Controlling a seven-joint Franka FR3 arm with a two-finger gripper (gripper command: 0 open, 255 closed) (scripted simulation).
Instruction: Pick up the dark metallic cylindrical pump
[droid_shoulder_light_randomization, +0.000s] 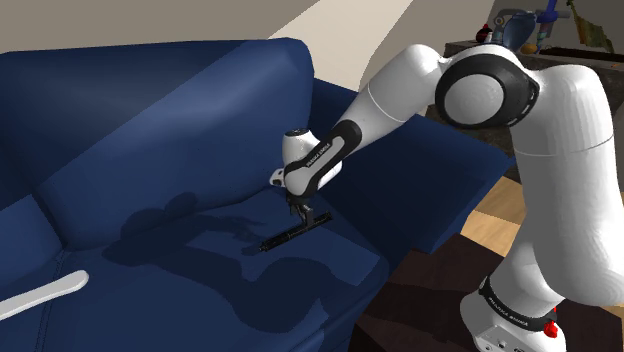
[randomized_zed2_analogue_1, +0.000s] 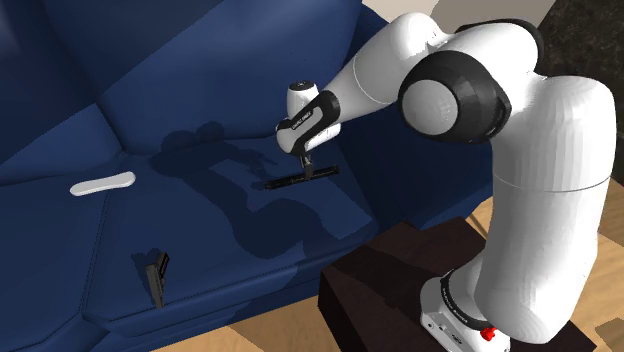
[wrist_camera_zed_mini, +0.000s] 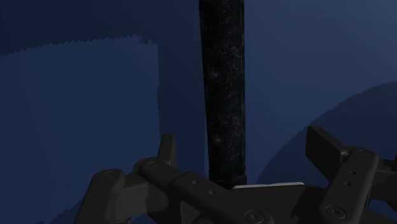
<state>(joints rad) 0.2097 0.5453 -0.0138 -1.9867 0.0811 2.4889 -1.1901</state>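
Note:
The pump (droid_shoulder_light_randomization: 285, 235) is a thin dark cylinder, lying flat on the blue sofa seat (droid_shoulder_light_randomization: 200, 290). It also lies on the seat in the second exterior view (randomized_zed2_analogue_1: 295, 180). My gripper (droid_shoulder_light_randomization: 297, 208) points down right over the pump's middle part, fingertips at the pump's level (randomized_zed2_analogue_1: 305, 165). In the wrist view the speckled dark cylinder (wrist_camera_zed_mini: 222, 89) runs away from the hand between the two fingers of the gripper (wrist_camera_zed_mini: 242, 137). The fingers stand apart, with a gap on each side of the cylinder, so the gripper is open.
A white flat oblong (randomized_zed2_analogue_1: 102, 184) lies on the neighbouring cushion (droid_shoulder_light_randomization: 45, 293). A small dark tool (randomized_zed2_analogue_1: 155, 275) rests near the seat's front edge. The sofa back (droid_shoulder_light_randomization: 150, 110) rises behind the pump. The dark stand (randomized_zed2_analogue_1: 385, 280) sits by the sofa's front.

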